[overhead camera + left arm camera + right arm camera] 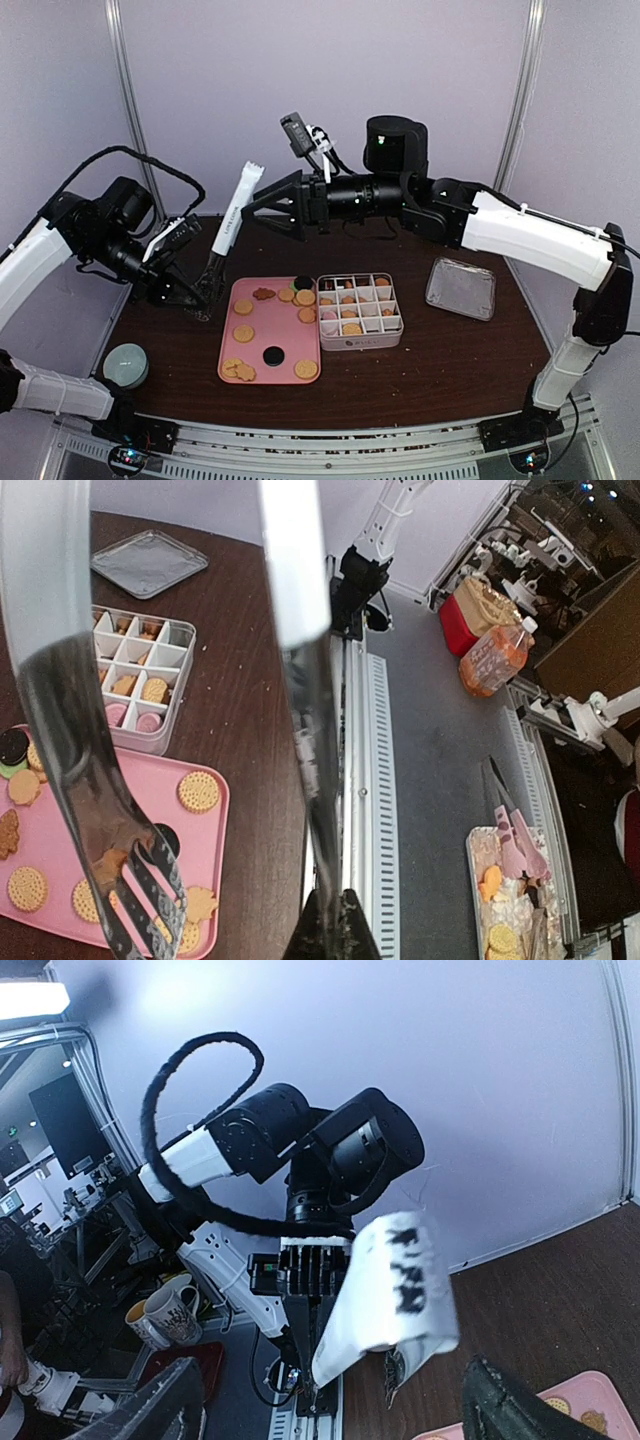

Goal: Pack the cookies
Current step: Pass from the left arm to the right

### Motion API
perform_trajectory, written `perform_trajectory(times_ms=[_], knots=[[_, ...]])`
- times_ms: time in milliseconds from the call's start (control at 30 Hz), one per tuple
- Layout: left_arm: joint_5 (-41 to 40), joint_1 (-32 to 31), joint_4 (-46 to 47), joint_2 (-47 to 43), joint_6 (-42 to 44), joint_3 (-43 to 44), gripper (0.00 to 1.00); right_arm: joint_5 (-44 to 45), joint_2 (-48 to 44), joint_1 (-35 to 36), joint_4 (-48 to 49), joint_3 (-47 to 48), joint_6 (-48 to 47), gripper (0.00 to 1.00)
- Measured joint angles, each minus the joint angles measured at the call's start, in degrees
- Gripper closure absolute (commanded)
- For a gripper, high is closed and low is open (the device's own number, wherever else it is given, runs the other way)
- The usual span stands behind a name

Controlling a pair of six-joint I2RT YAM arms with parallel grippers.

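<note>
The cookies, mostly golden rounds with two black ones, lie on a pink tray; more fill a white compartment box. My left gripper is shut on metal tongs with a white sleeve, held upright left of the tray. In the left wrist view the tongs spread over the cookies, and the left gripper pinches one blade. My right gripper stands open beside the sleeve's top. In the right wrist view the sleeve lies between its fingers, untouched.
A clear plastic lid lies right of the box. A teal round container sits at the table's near left. The right arm stretches across the back of the table above the box. Grey walls close in behind.
</note>
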Motion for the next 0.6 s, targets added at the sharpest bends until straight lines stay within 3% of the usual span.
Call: perform_trajectory(times_ms=[600], knots=[[-3.26,-0.02,-8.37,2.29,11.43,1.68,1.00,-8.22,10.62,0.94,-2.45,7.78,4.55,0.44]])
